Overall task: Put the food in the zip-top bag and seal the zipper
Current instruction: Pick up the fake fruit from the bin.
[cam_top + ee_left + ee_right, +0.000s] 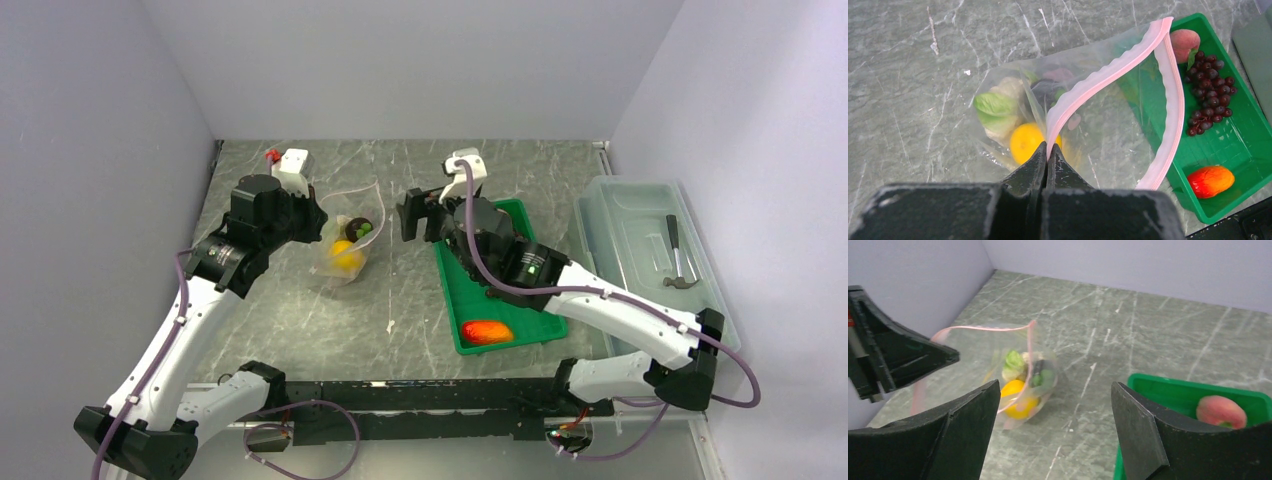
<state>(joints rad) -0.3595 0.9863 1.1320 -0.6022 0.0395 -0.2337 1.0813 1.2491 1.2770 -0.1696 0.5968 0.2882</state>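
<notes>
While the left tool (1047, 151) clamps its jaws tight on the zipper (1108, 75) at one end of the strip, the rest of the strip loops free. The mouth of the zip-top bag (1108, 130) gapes, unsealed.

Top view: the bag sits at 9 o'clock from the middle of the bench (300, 320), and its lower part appears to rest on the surface.

Inside the bag:
- lemon (1025, 142)
- lettuce (995, 107), at 11 o'clock of the lemon and touching it
- small dark round fruit (362, 228), just beside both

Right tool (1055, 387): jaws spread wide, holding nothing. It hangs over the bench between the bag and the green tray (1243, 145), off the tray's 10 o'clock corner in the top view.

The tray is at 3 to 4 o'clock from bench middle. Left in the tray, seen from the left wrist:
- grape bunch (1209, 92), mid-tray
- peach (1184, 39), at 11 o'clock of the grapes and touching them
- red-orange oblong fruit (1210, 181), at 6 o'clock of the grapes and well apart from them

In the left wrist view, the far lip of the bag's mouth overlaps the tray's near rim. I can't tell if they touch.

The clear lidded box (640, 250) sits at 3 o'clock beyond the tray, with a hammer (680, 265) on top.
</notes>
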